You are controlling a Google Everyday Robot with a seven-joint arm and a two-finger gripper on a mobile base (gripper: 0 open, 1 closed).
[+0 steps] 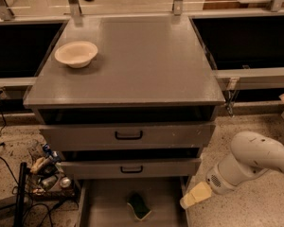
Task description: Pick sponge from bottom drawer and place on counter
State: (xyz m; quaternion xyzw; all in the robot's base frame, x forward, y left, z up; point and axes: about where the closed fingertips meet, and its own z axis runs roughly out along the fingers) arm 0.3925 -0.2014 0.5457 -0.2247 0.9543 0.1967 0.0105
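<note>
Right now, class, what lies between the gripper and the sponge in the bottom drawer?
In the camera view, only bare floor and the right wall of the bottom drawer separate the sponge from the gripper, just outside it.
</note>
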